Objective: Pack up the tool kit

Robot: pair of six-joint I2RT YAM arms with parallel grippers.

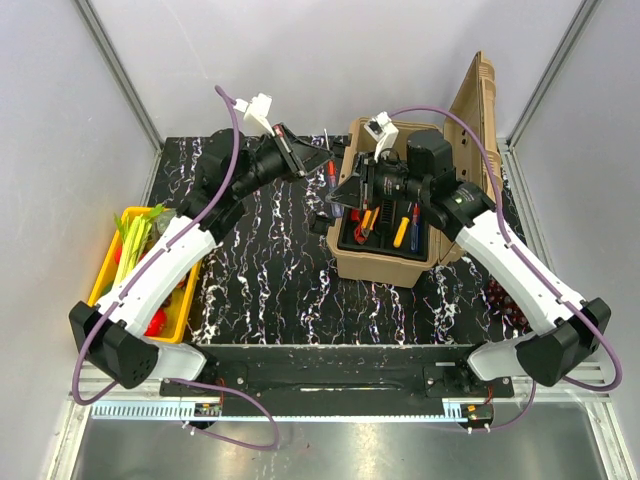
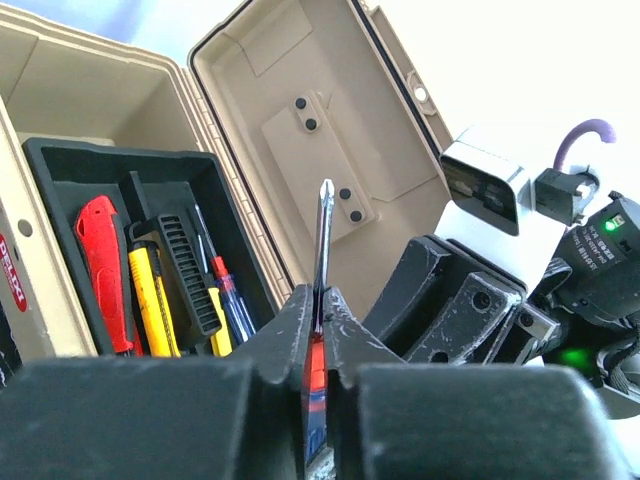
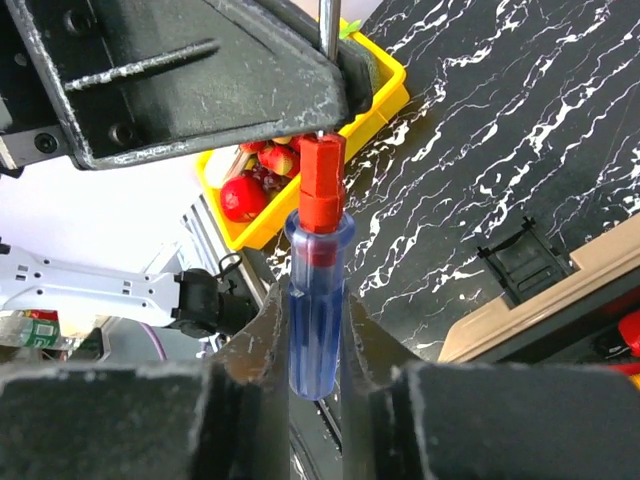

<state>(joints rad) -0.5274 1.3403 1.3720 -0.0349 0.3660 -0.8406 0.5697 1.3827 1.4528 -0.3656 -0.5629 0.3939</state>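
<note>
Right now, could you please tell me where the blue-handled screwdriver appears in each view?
Top external: the screwdriver is above centre, just left of the tan toolbox.
Left wrist: centre, shaft pointing up.
Right wrist: centre, handle nearest.
Shared landmark: the toolbox.

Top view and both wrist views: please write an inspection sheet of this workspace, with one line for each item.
Surface: black table with white veins.
Job's things: tan toolbox open, lid raised. Its black insert holds red and yellow tools. The screwdriver is in the air just left of the toolbox.
Clutter: yellow tray with vegetables at the left edge. A dark red bunch lies right of the toolbox.
Grippers: left end effector shut on the screwdriver's neck. Right end effector closed around its blue handle.
Cables: a purple cable runs along each arm and loops below the near edge.
Surroundings: white walls, metal frame posts.
</note>
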